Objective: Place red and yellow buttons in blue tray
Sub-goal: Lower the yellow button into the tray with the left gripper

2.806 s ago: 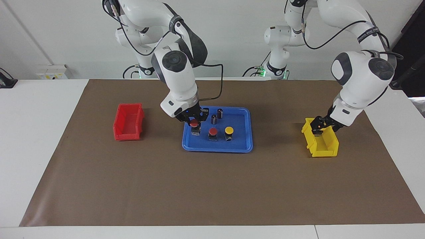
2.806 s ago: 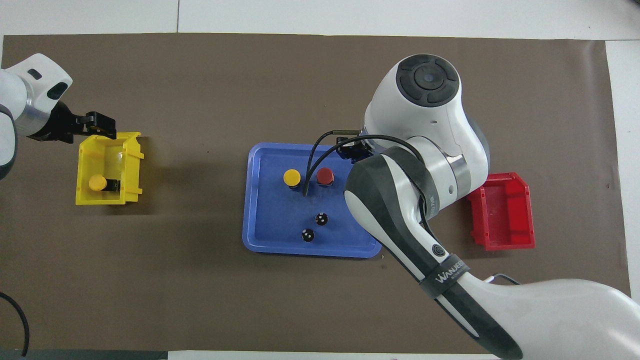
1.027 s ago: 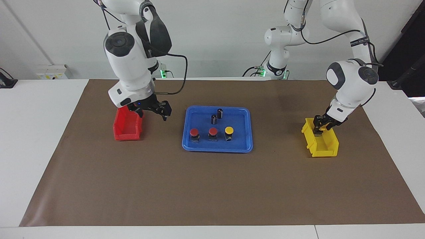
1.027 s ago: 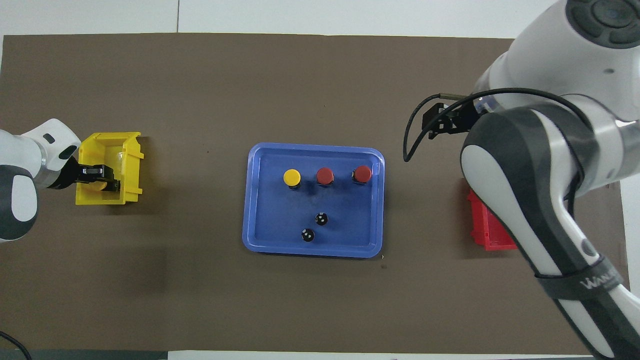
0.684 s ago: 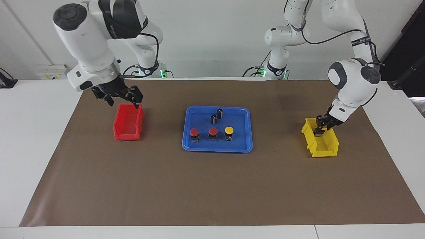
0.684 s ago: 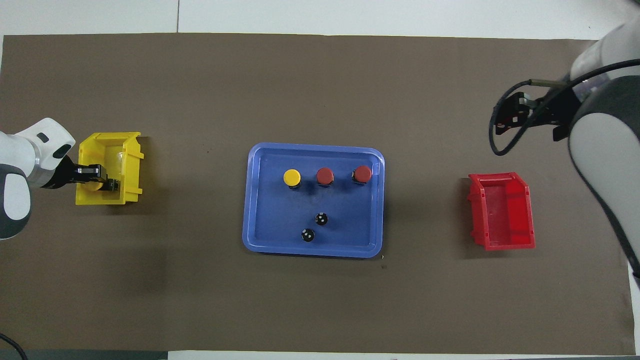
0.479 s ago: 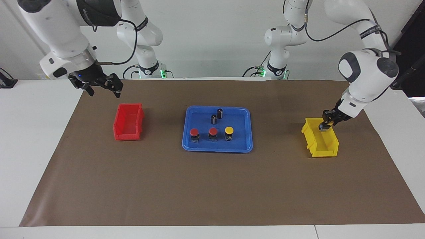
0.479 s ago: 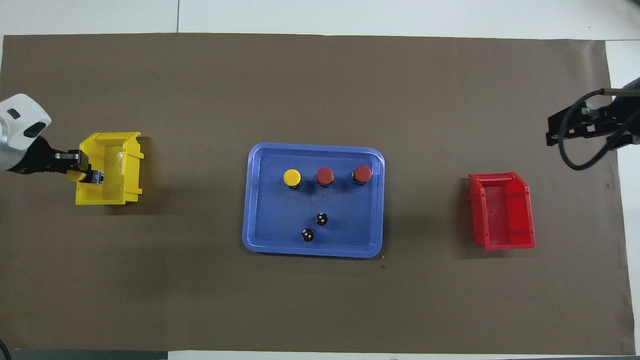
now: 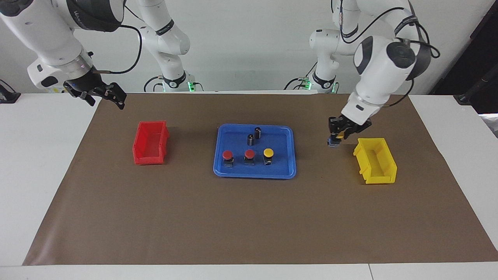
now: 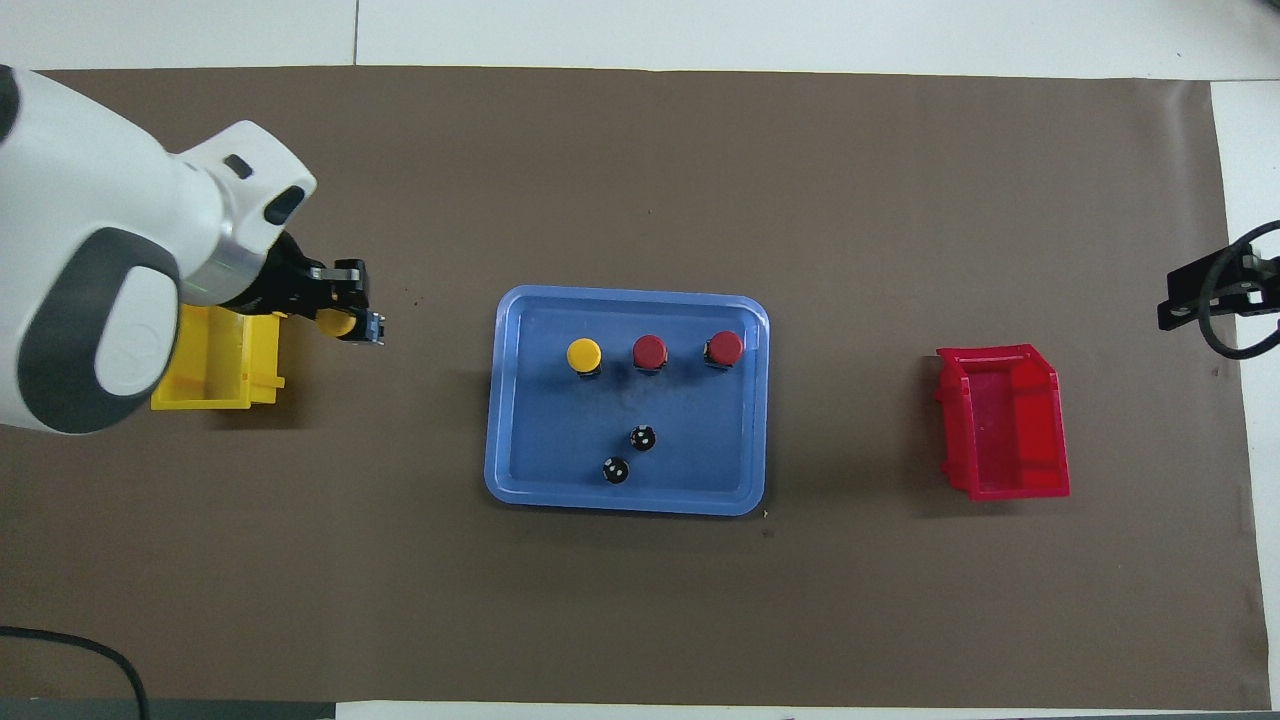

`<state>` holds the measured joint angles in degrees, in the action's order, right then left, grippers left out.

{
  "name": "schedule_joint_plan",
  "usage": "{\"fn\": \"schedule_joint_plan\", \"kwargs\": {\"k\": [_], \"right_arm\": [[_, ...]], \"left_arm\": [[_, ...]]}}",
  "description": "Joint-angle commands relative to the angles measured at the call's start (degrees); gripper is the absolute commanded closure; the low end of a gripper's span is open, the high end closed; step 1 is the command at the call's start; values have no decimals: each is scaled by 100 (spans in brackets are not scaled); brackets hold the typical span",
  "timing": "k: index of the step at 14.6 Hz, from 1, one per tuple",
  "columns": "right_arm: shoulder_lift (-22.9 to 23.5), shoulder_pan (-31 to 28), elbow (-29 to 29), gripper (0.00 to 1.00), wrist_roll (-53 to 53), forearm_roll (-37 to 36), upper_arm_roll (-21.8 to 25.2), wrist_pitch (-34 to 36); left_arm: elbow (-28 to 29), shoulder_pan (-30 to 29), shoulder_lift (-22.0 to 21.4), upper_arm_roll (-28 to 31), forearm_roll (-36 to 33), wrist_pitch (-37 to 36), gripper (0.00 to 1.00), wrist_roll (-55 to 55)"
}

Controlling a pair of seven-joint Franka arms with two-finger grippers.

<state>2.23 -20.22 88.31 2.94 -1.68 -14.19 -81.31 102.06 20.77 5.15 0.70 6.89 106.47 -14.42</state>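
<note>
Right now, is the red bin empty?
Yes, the overhead view shows only the bare floor of the red bin, with no button inside.

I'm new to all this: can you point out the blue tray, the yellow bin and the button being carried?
blue tray [image 9: 286, 168]: facing view, bare floor at a corner.
yellow bin [image 9: 383, 179]: facing view, outer wall.
carried yellow button [image 10: 336, 322]: overhead view, yellow cap.
</note>
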Motion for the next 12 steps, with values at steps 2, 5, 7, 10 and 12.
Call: {"fn": "schedule_joint_plan", "kwargs": {"k": [2, 5, 7, 10, 12], "right_arm": [[-293, -193, 363, 0, -189, 115, -40, -271], [-302, -175, 398, 0, -197, 106, -40, -316], [-302, -280, 433, 0, -232, 106, -40, -315], [-337, 365, 486, 0, -303, 106, 694, -307], [-328, 1122, 486, 0, -434, 106, 1478, -368]], "left_arm": [[349, 743, 195, 97, 199, 961, 98, -464], [411, 946, 477, 97, 199, 1324, 98, -632], [490, 1034, 557, 97, 199, 1359, 98, -641], [823, 1157, 531, 97, 199, 1648, 98, -641], [990, 1166, 496, 97, 199, 1816, 99, -641]]}}
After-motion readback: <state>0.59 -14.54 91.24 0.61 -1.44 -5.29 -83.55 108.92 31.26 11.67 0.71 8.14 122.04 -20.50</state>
